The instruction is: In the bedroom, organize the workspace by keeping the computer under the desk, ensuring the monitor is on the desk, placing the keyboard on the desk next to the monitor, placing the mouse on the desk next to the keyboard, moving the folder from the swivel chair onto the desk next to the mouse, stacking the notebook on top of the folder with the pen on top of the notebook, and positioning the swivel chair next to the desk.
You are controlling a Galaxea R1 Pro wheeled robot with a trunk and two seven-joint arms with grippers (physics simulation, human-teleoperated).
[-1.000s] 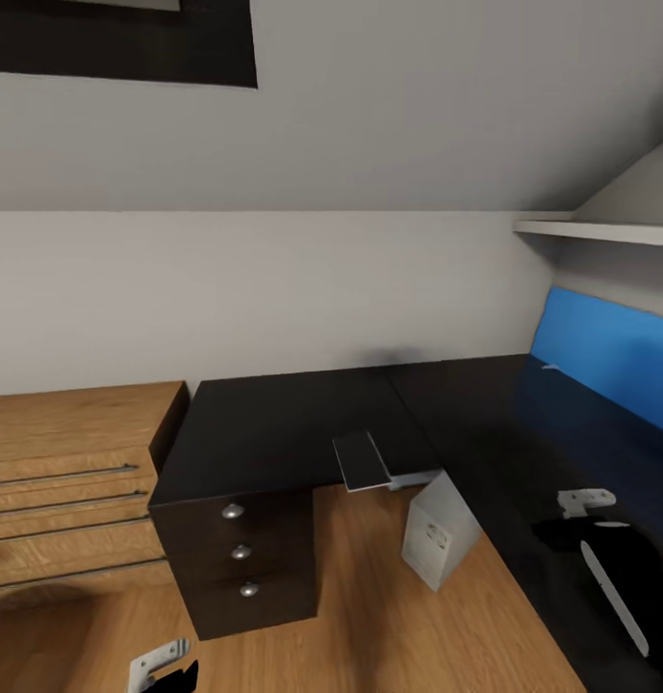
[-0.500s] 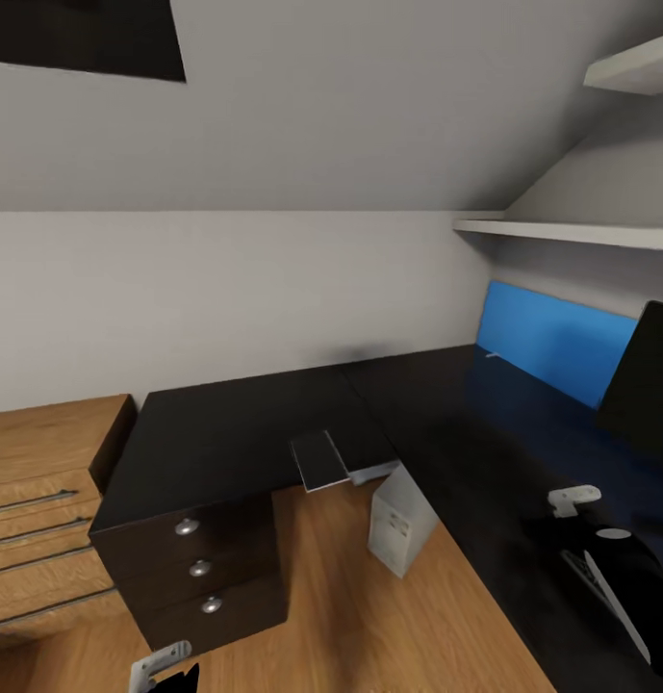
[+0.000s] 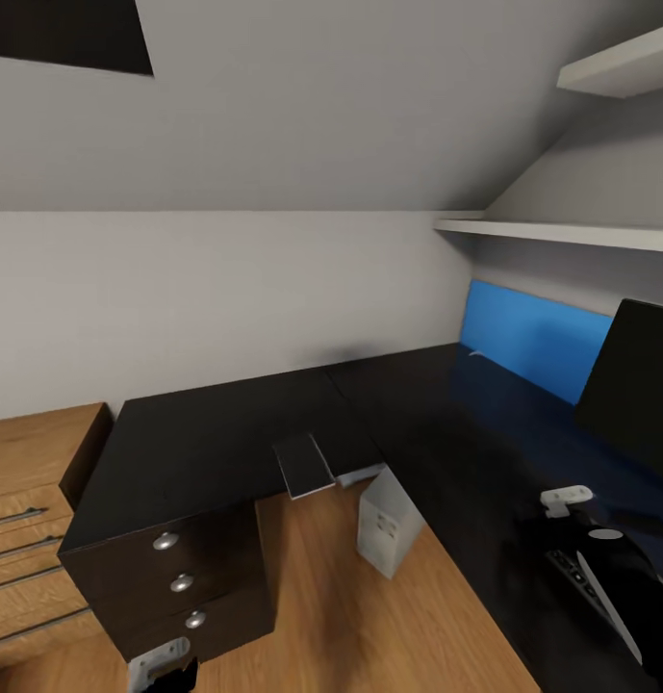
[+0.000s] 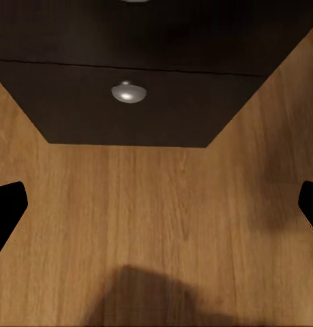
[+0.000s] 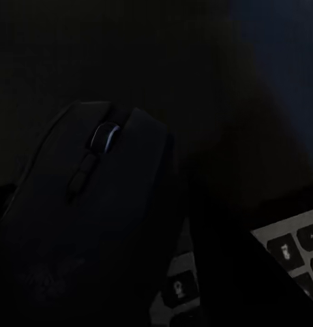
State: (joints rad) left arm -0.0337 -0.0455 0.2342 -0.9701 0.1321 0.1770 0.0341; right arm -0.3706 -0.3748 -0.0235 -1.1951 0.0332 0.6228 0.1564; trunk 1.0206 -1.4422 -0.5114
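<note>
The head camera is looking down over the corner of the black L-shaped desk [image 3: 225, 433], which is running along the far wall and then down the right side of the scene. Its drawers [image 3: 177, 582], with three round silver knobs, are sitting at the near left end, and a light wooden cabinet [image 3: 28, 500] is standing just to the left of them. The computer [image 3: 387, 525], a small white tower, is resting on the wooden floor [image 3: 369, 626] under the inner corner of the desk, tilted a little. A thin dark panel [image 3: 304, 465] is sticking out from the desk's inner edge just left of the computer. On the right, the monitor [image 3: 634, 380] is standing on the desk in front of a blue wall panel [image 3: 533, 339], below two white shelves [image 3: 562, 231]. The right gripper [image 3: 600, 539] is hanging low over the near right part of the desk; in the right wrist view the mouse [image 5: 88, 197] is lying very close to the camera, touching or just over the keyboard [image 5: 292, 248], whose pale keys are showing beside it, and I cannot tell whether the fingers are clamped on the mouse or apart. The left gripper [image 4: 156, 211] is hovering over the floor just in front of the bottom drawer [image 4: 129, 102], its fingers [image 4: 5, 208] standing wide apart with nothing between them.
</note>
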